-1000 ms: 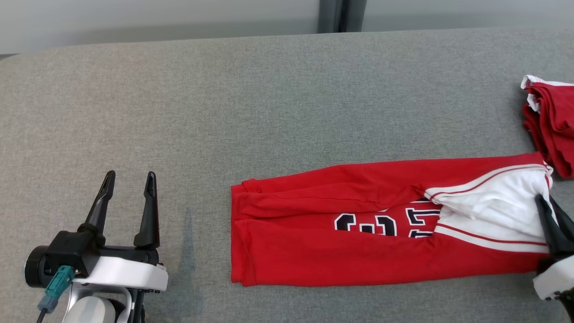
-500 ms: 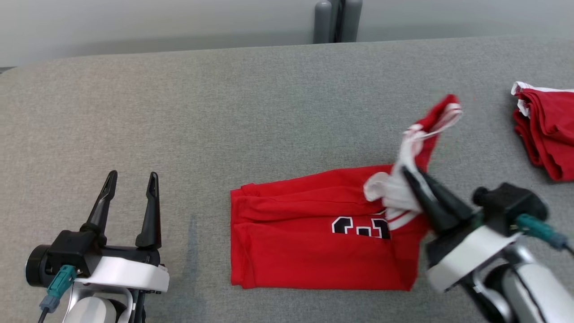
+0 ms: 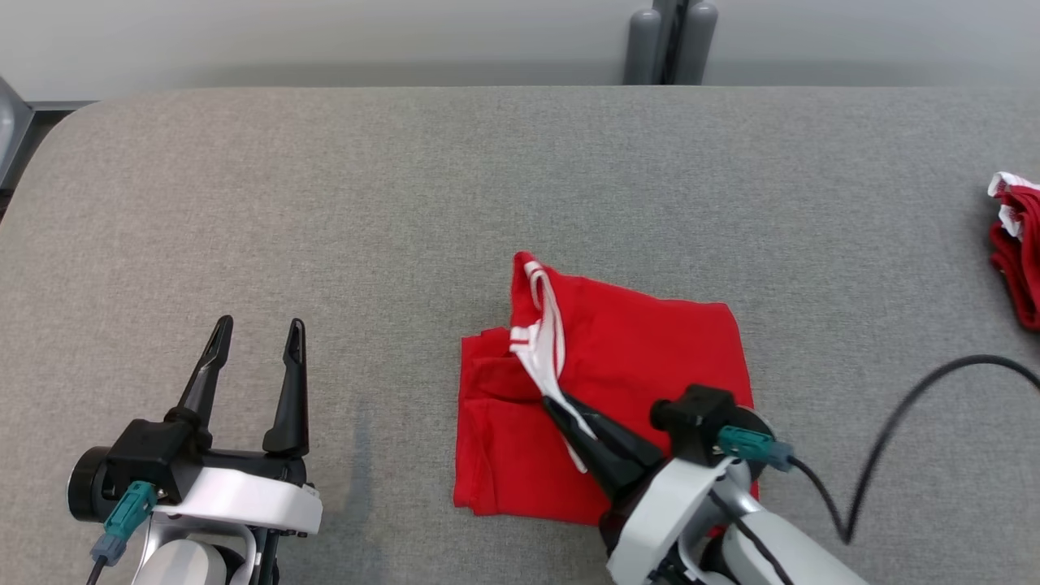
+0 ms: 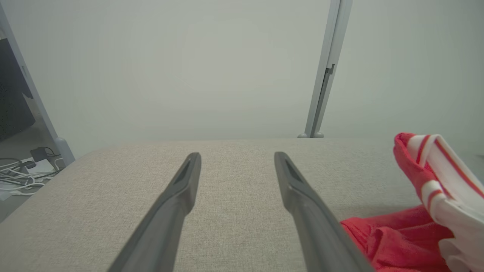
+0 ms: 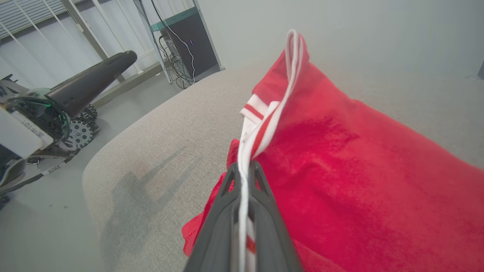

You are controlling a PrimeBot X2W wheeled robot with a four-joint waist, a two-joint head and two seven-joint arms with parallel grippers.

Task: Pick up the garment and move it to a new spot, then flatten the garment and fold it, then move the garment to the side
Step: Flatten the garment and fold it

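Right hand [image 3: 556, 409] pinching garment [image 3: 650, 357] trim, red pile [image 3: 1020, 260] far right

A grey fabric worktop [image 3: 406, 203] with rounded corners stands before a plain pale wall [image 4: 170, 56]. A grey post [image 3: 644, 45] rises behind its far edge. Beyond its left edge, the grey floor [image 5: 34, 226] carries loose cables [image 4: 19, 181], and a dark cabinet [image 5: 191, 41] stands there. The light is soft and even.

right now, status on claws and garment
Right claw shut on white striped trim of red fabric jersey. Left claw open, empty. Red garment pile far right, clear.
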